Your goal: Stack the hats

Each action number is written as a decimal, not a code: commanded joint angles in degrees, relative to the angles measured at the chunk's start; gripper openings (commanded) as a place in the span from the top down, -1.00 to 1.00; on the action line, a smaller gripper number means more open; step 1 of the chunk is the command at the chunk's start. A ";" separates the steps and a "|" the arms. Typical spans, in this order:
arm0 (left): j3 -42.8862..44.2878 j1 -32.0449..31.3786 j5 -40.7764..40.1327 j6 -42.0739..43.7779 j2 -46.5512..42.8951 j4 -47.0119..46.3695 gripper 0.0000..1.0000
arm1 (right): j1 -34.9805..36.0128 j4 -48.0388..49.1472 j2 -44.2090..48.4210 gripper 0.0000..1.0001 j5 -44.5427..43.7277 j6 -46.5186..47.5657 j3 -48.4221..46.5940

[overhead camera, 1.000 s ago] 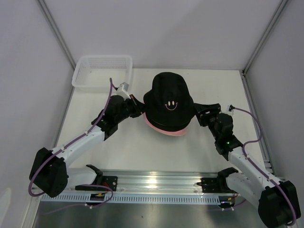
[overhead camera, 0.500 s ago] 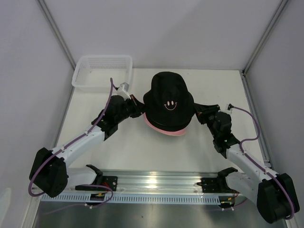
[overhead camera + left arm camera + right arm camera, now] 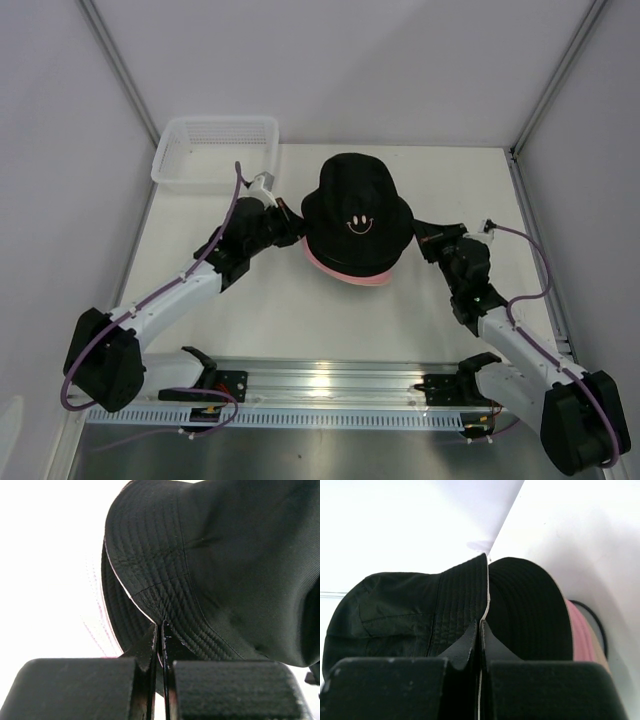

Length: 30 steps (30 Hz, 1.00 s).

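Black hat (image 3: 355, 205): tops pink hat (image 3: 345, 273).
Right gripper (image 3: 480, 624): just clamped onto brim.
Left gripper (image 3: 160, 626): pinching opposite brim.
Next: two-sided seating likely.

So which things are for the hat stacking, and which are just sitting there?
For the job: black smiley hat, pink hat under it, left hand and right hand pinching the black brim.
Just lying about: white basket, far left corner.

Boxed in by pale grey walls (image 3: 350, 60), metal posts (image 3: 120, 68) slanting from both upper corners. Brightly lit over a white table (image 3: 300, 320) below.
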<state>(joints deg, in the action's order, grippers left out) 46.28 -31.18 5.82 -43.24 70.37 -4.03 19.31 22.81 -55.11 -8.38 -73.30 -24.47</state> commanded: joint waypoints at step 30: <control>-8.93 -0.36 3.84 2.19 -0.40 12.56 0.99 | -0.68 -1.10 -23.97 1.00 -0.58 17.39 -5.84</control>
<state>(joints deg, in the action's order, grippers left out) 40.88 -30.22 10.83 -45.04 69.56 -2.68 19.64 29.45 -75.00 -5.50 -62.72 -27.31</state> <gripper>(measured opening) 0.011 0.009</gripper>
